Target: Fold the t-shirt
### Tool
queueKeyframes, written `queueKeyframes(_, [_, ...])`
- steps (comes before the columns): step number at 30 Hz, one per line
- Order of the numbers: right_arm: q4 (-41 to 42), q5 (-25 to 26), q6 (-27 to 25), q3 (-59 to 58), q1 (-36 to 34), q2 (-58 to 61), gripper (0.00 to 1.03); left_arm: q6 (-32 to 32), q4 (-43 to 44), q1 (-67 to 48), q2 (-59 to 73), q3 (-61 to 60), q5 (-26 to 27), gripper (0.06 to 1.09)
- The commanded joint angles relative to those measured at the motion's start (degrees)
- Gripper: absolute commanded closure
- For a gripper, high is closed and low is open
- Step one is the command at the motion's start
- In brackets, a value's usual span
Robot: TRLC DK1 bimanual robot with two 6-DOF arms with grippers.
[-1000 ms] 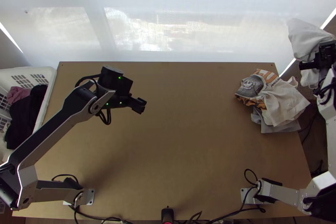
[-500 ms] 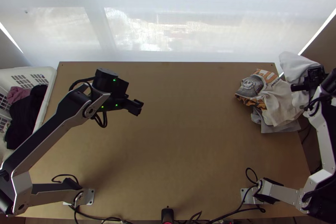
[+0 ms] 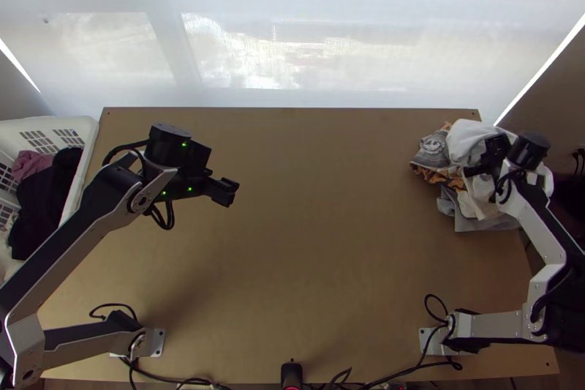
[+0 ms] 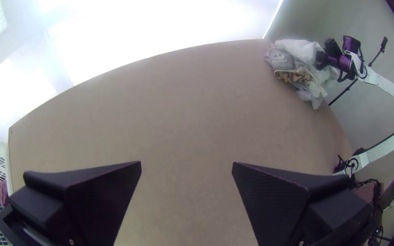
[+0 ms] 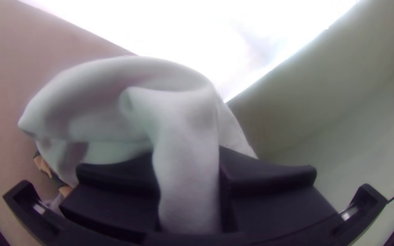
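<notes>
Over brown table (image 3: 314, 244), white cloth (image 3: 466, 140), bright window (image 3: 307, 46)

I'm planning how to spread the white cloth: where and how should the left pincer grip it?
I'd have the left pincer come from above and the table's left, pinching the white cloth by its rounded far-left bulge. That part swells out beyond the right pincer, which clamps a gathered fold. Keep the pinch shallow: the pile lies close beside it.
</notes>
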Motion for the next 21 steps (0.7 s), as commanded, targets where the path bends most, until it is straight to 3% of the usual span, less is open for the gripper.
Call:
queueKeyframes(1, [-0.32, 0.33, 0.35, -4.27, 4.46, 1.34, 1.00, -0.10, -0.81, 0.44, -1.22, -0.24, -0.02, 0.11])
queueKeyframes(5, [-0.50, 0.33, 0.44, -6.47, 6.30, 2.13, 1.00, -0.27, -0.98, 0.52, -1.39, -0.24, -0.02, 0.11])
queueKeyframes(10, [-1.73, 0.33, 0.79, -10.25, 6.56, 1.60, 0.57, -0.45, -1.25, 0.61, -1.92, -0.33, -0.02, 0.11])
queueKeyframes(16, [-3.75, 0.24, 1.50, -11.39, 4.10, -5.34, 0.14, -0.54, -1.25, 1.05, -2.97, -1.39, -0.02, 0.11])
queueKeyframes(19, [-6.21, 0.24, 1.58, -8.49, 3.66, -10.35, 0.05, -0.63, -0.90, 1.31, -3.33, -2.53, -0.02, 0.11])
queueKeyframes(21, [-6.56, 0.24, 1.58, -6.55, 3.75, -13.60, 0.05, -0.80, -0.72, 1.31, -3.41, -3.23, -0.02, 0.11])
